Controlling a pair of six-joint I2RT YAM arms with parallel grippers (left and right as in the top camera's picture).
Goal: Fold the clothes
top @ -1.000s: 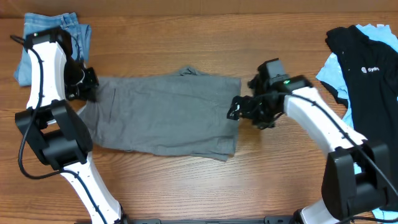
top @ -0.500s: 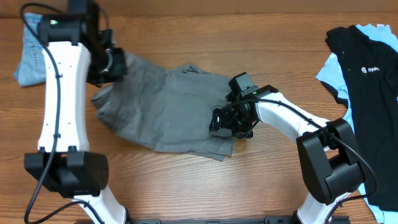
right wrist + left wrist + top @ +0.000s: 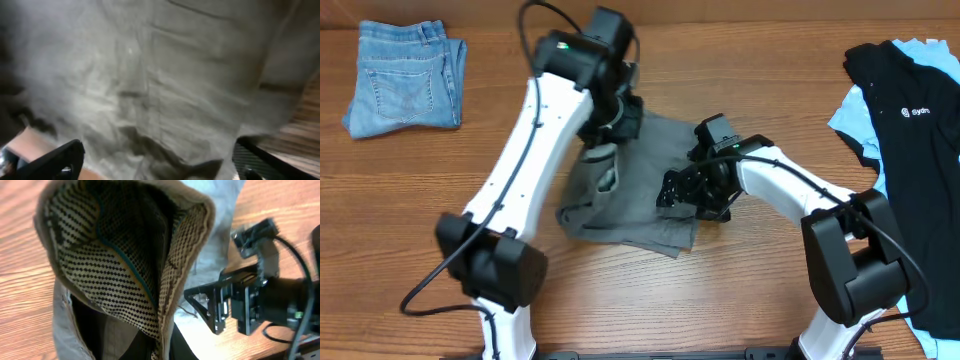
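The grey shorts (image 3: 638, 212) lie mid-table, with their left part lifted and carried over the right part. My left gripper (image 3: 611, 128) is shut on the shorts' waistband and holds it above the cloth. In the left wrist view the waistband (image 3: 125, 270) hangs open and shows a checkered lining, and the fingers (image 3: 161, 351) are mostly hidden by it. My right gripper (image 3: 682, 196) is open and rests on the right end of the shorts. In the right wrist view its fingers (image 3: 160, 165) spread wide over the grey cloth (image 3: 165, 85).
Folded blue jeans (image 3: 405, 78) lie at the back left. A black polo shirt (image 3: 910, 110) lies over a light blue shirt (image 3: 848, 118) at the right edge. The right arm (image 3: 250, 305) shows close by in the left wrist view.
My left gripper has swung from the far left up and over to the right, drawing the shorts' left end over the middle. The right gripper has stayed on the right end.
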